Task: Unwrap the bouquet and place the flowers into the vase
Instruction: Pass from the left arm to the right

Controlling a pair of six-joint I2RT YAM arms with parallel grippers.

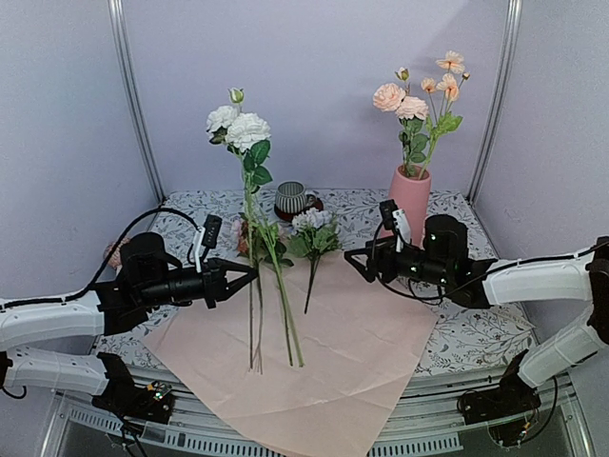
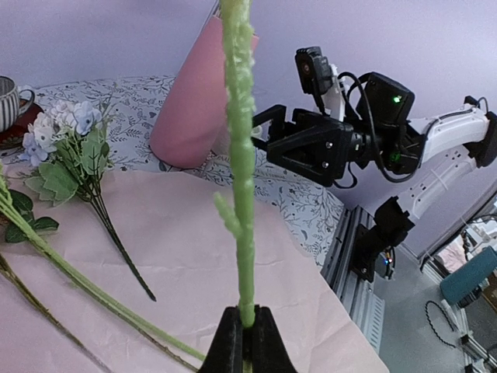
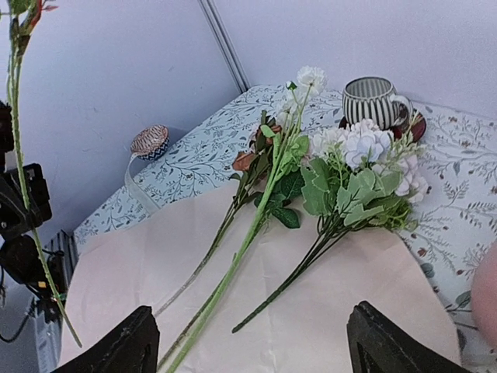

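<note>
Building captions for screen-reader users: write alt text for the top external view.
The left gripper holds a white rose upright by its stem over a pale pink paper sheet where more flowers lie. The right gripper, open, hovers beside a pink vase that holds peach flowers.

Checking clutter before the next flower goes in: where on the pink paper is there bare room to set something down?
Bare: the pink paper right of the lilac-white sprig, up to the right gripper, and its near corner below the stem ends. Crowded: the back edge, where blooms bunch before the striped cup, and left-centre under the loose stems.
</note>
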